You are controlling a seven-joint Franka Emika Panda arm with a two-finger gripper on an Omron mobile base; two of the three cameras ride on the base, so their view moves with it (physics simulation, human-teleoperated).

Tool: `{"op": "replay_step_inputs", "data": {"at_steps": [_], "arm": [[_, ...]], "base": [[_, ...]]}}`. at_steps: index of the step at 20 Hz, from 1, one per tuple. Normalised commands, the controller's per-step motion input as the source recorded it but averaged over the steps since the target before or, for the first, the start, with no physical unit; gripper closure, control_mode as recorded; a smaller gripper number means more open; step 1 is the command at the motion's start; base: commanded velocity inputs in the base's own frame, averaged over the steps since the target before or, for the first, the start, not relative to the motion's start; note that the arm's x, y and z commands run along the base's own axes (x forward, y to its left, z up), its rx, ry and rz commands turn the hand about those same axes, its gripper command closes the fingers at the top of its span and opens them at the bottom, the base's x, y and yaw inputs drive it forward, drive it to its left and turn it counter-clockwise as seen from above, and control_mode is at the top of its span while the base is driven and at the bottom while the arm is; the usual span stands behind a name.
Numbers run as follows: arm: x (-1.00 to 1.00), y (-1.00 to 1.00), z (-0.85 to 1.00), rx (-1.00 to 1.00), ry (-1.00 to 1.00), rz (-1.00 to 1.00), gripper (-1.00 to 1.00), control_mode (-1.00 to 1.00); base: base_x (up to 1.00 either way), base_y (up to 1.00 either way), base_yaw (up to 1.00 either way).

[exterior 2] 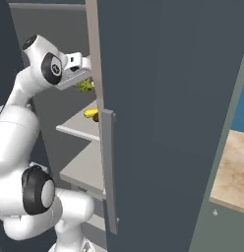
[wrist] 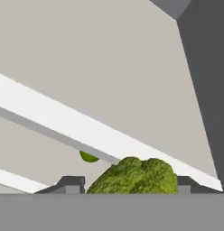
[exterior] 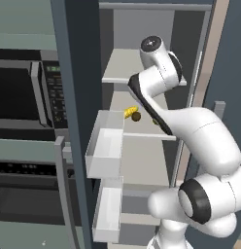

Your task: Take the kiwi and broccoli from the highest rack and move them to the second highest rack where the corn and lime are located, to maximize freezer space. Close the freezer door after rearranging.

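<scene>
With its dark fingertips either side of the lumpy green broccoli head [wrist: 134,176], the gripper [wrist: 127,185] seems closed on it, at the top white rack [exterior: 123,68]. Lower it clear of the rack edge toward the yellow corn cob [exterior: 130,112] and small green lime [wrist: 88,157] below.

Hand view: broccoli [wrist: 134,176] hidden at bottom by grey gripper body, sits between the tool [wrist: 125,182] fingertips [wrist: 71,184], contact can't be told; lime [wrist: 89,157] mostly hidden behind shelf edge [wrist: 109,137], only a sliver shows; right base view: freezer door [exterior 2: 163,118] hides most of the shelves, broccoli [exterior 2: 85,85] and corn [exterior 2: 91,113] partly covered; left base view: arm hides tool, small dark item [exterior: 136,116] beside corn [exterior: 130,112] too small to ID.
</scene>
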Motion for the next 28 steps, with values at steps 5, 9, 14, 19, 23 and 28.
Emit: {"op": "replay_step_inputs", "data": {"at_steps": [5, 9, 14, 19, 23, 28], "arm": [[-0.25, 0.23, -0.89, -0.12, 0.15, 0.20, 1.00, -1.00], [0.25, 0.18, -0.95, -0.21, 0.25, 0.06, 1.00, -1.00], [0.92, 0.01, -0.70, -0.01, 0.23, 0.09, 1.00, -1.00], [0.94, 0.00, -0.58, 0.00, 0.09, 0.09, 1.00, -1.00], [0.84, 0.00, -0.58, 0.00, 0.00, 0.06, 1.00, -1.00], [0.55, 0.00, -0.64, 0.00, 0.00, 0.07, 1.00, -1.00]], "base": [[0.00, 0.00, 0.00], [0.00, 0.00, 0.00], [0.00, 0.00, 0.00], [0.00, 0.00, 0.00], [0.00, 0.00, 0.00], [0.00, 0.00, 0.00]]}}
